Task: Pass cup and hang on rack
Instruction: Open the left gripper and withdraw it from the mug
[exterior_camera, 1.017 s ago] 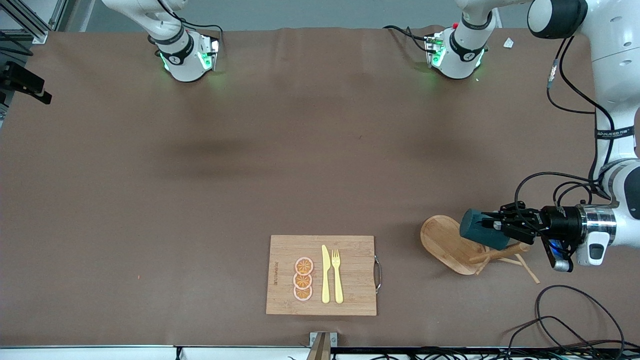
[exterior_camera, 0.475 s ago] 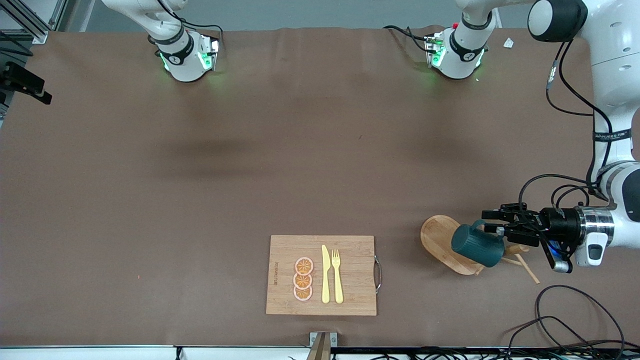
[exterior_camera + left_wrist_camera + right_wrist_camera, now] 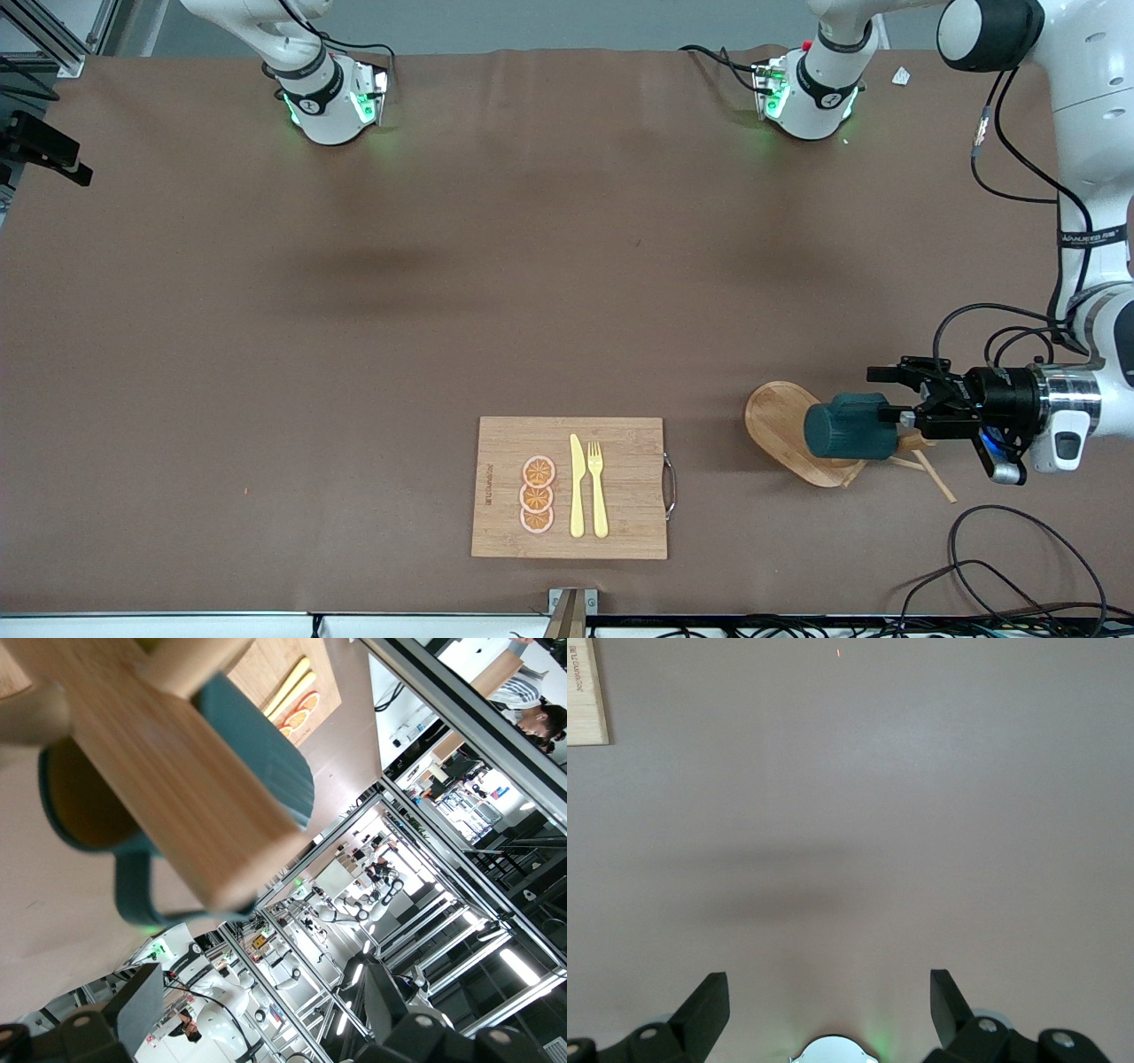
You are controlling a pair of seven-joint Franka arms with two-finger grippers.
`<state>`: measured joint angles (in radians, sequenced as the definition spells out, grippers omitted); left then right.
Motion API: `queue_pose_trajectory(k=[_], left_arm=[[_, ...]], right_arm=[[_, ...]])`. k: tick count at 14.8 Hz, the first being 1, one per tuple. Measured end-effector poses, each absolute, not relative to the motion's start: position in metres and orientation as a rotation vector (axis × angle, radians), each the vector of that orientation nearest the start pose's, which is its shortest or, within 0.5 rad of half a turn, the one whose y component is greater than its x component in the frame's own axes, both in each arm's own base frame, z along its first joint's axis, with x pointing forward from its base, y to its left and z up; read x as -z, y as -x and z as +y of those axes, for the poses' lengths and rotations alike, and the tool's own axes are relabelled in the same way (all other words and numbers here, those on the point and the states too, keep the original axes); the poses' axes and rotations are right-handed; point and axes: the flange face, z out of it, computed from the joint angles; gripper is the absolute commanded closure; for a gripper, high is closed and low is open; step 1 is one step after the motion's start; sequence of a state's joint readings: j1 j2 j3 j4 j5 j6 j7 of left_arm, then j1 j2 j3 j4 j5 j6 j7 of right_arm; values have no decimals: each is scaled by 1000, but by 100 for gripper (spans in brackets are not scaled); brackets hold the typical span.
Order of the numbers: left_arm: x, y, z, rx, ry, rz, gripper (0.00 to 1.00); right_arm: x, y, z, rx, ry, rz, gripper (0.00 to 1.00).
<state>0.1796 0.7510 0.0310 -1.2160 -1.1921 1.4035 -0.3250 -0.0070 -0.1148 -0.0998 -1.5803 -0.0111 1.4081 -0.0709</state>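
The left gripper [image 3: 890, 394] stands wide apart with nothing between its fingers, level with the top of the rack [image 3: 802, 434], at the left arm's end of the table. Just in front of its fingertips the cup [image 3: 850, 431] hangs sideways on the rack, its mouth over a peg, above the rack's oval base. Away from the rack toward the right arm's end lies the cutting board [image 3: 620, 523] with a knife [image 3: 577, 487], a fork [image 3: 598, 487] and orange slices [image 3: 537, 494]. The right gripper [image 3: 828, 997] waits spread wide over bare table.
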Motion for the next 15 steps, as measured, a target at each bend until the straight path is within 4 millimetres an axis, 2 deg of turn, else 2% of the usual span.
queue_pose_trajectory(k=[5, 8, 10, 12, 15], left_arm=[[-414, -708, 46, 612, -1822, 654, 0], [-445, -697, 51, 589, -1935, 654, 0], [-471, -686, 50, 557, -2078, 651, 0], [-504, -671, 41, 512, -2260, 633, 0], [-558, -646, 10, 413, -2561, 553, 0]], right_arm=[[-666, -498, -58, -90, 3134, 57, 0], [-666, -498, -58, -90, 3134, 57, 0], [-666, -498, -58, -90, 3133, 56, 0], [-666, -498, -57, -89, 3130, 55, 0], [-666, -498, -57, -89, 3127, 53, 0]])
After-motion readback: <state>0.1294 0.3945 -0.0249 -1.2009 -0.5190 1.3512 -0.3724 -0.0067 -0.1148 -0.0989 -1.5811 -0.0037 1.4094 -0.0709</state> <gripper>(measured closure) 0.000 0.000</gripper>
